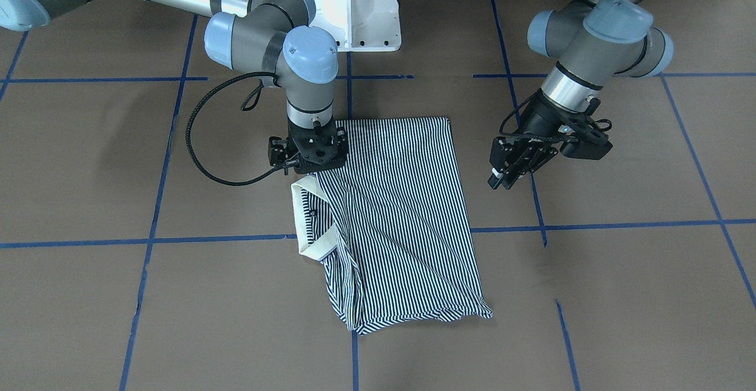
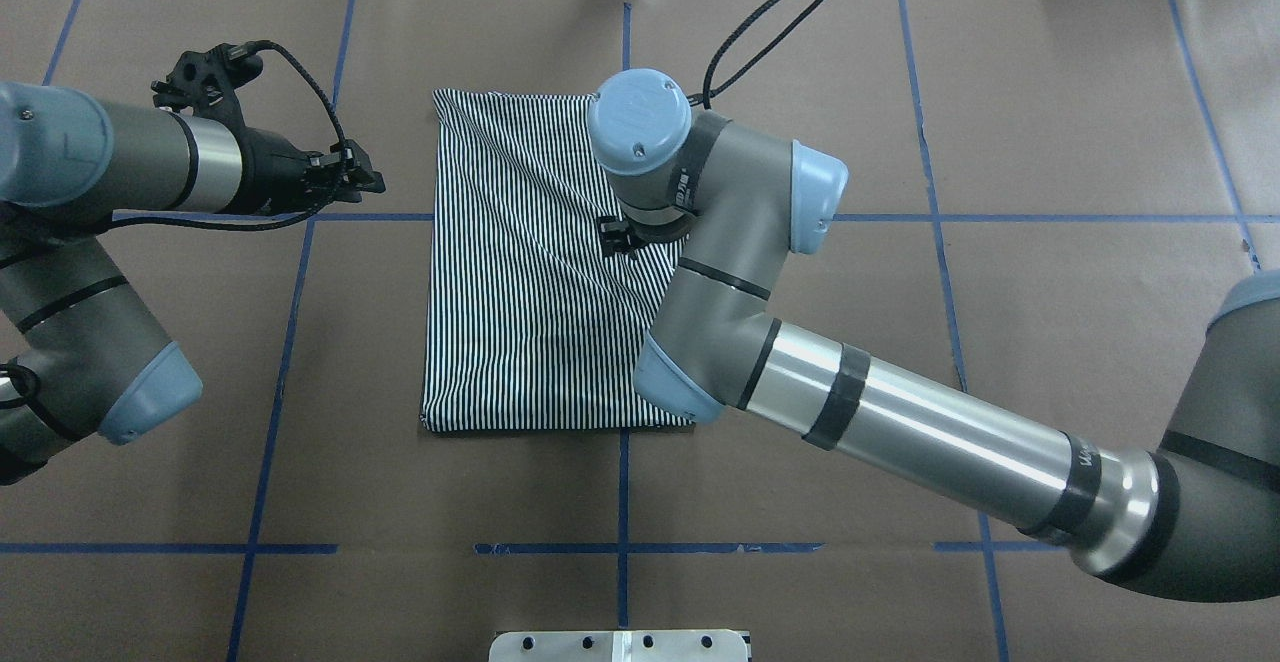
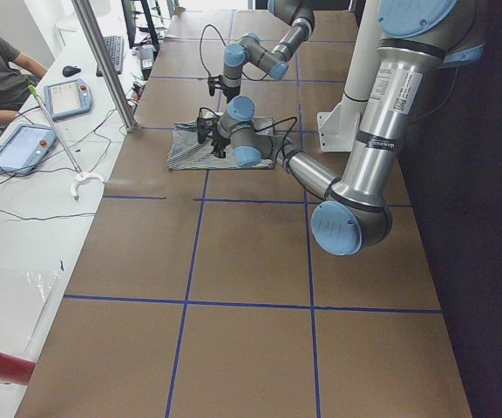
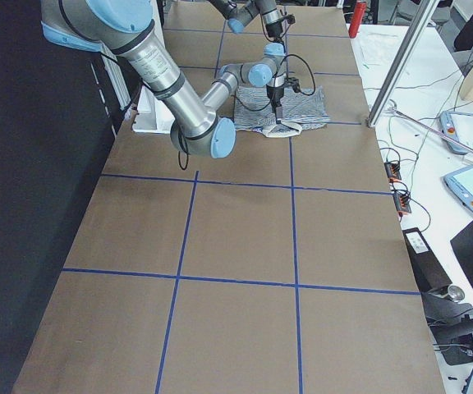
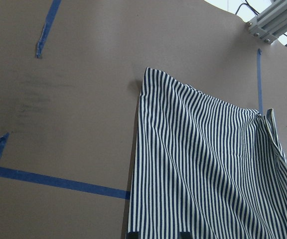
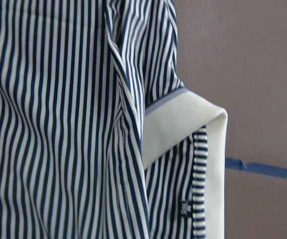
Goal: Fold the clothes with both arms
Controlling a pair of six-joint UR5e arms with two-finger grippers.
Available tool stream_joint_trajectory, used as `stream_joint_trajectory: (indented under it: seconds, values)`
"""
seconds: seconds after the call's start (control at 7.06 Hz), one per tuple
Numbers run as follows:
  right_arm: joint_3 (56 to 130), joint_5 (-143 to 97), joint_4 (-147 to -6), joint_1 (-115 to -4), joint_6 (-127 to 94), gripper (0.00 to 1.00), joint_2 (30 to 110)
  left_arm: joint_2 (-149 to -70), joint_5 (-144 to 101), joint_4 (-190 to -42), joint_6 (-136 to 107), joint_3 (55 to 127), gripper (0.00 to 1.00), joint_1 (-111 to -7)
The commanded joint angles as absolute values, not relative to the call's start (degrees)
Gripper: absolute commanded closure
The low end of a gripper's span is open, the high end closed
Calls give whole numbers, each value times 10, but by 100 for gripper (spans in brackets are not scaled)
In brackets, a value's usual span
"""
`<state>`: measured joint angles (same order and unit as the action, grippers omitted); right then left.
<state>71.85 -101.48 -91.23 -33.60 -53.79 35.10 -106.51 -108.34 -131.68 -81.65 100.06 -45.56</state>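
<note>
While one folded striped polo shirt [image 1: 401,214] lies in the middle of the tabletop [image 1: 620,296], the right end effector [image 1: 310,163] is over its collar-side edge, and I cannot tell its opening; the left end effector [image 1: 498,179] hovers beside, jaws parted, empty.

Right gripper [image 1: 308,163] fingertips unseen

My right gripper [image 4: 278,115] hangs over the striped polo shirt [image 4: 309,107], cream collar [image 4: 286,130] at its six o'clock; my left arm [image 4: 251,13] sits at twelve.
</note>
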Motion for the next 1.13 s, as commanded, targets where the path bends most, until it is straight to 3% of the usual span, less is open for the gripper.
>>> stream_joint_trajectory:
  seconds: [0.0, 0.42, 0.99]
  values:
    - [630, -1013, -859, -354, -535, 0, 320, -1051, -1084, -1317, -817, 1015, 61, -455]
    - [580, -1018, -832, -379, -513, 0, 312, -1051, -1084, -1317, -817, 1018, 61, -455]
    - [619, -1076, -838, -423, -506, 0, 331, -1050, -1084, -1317, -817, 1024, 61, -455]
